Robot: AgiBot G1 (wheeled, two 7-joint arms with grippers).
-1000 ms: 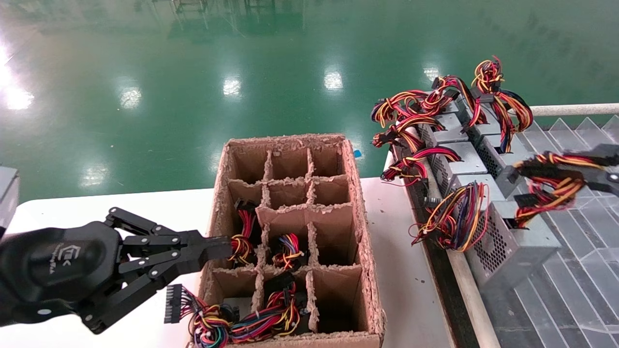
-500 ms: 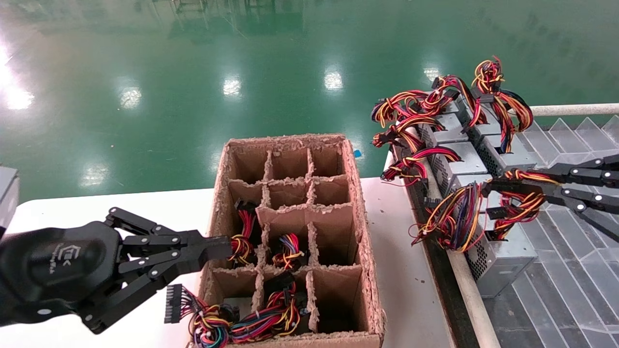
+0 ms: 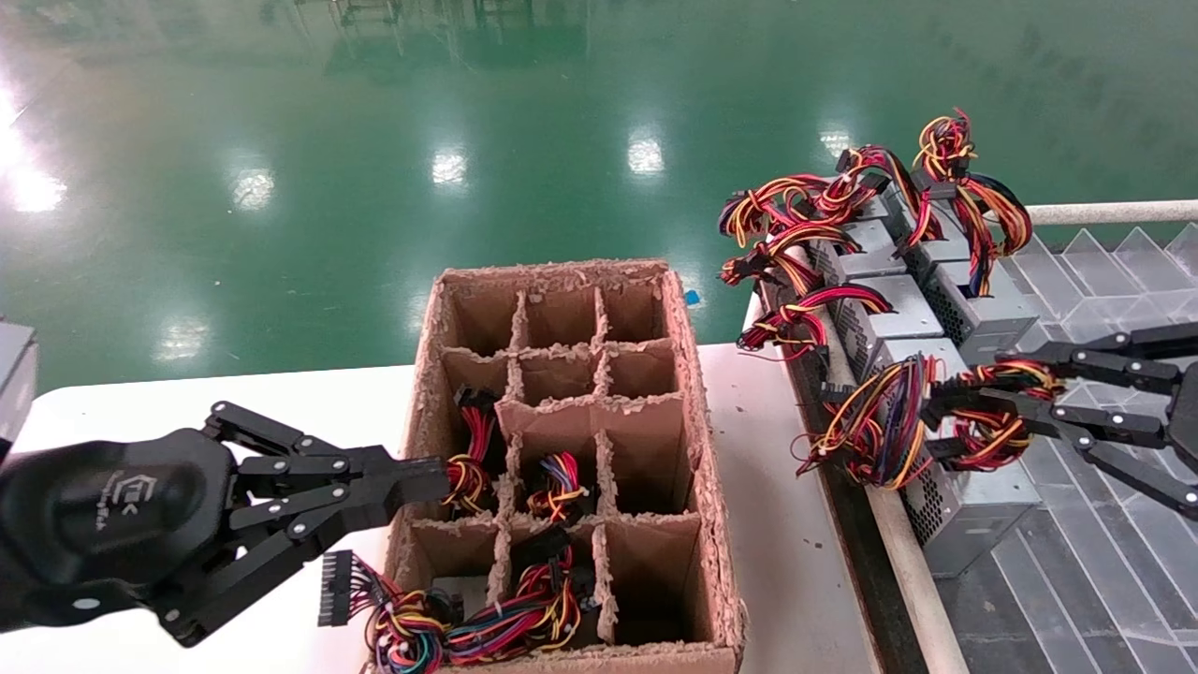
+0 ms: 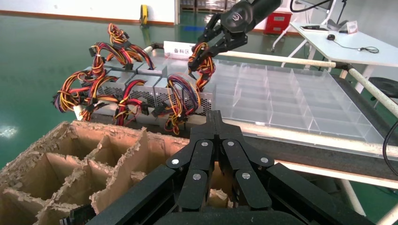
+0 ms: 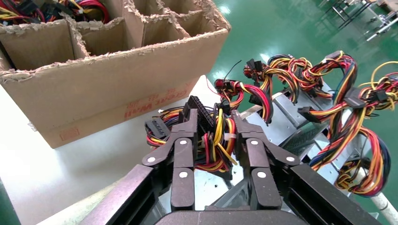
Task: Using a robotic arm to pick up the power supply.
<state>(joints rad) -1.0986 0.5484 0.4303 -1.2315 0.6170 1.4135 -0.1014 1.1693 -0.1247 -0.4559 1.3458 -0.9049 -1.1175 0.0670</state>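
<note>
1. Releasing is the step in hand, to my eye: the right black jointed claw gripper [image 3: 973,412] reaches in from the robot's right, its fingers [image 5: 184,140] opening around the red, yellow and orange wire bundle [image 5: 217,143].
2. That bundle belongs to the nearest grey metal power supply with a perforated vent side [image 3: 969,487], which sits at the near end of a row of like boxes on the clear plastic tray [image 3: 1104,562].
3. Its long axis seems to run away from the robot; the vented side faces the brown cardboard divider box [image 3: 697,449], wires rising from the top.
4. Next, a full release seems called for, since the tray carries the box.
5. The left black claw gripper [image 3: 421,487], fingers pressed together, is parked at the cardboard box's left wall.
</note>
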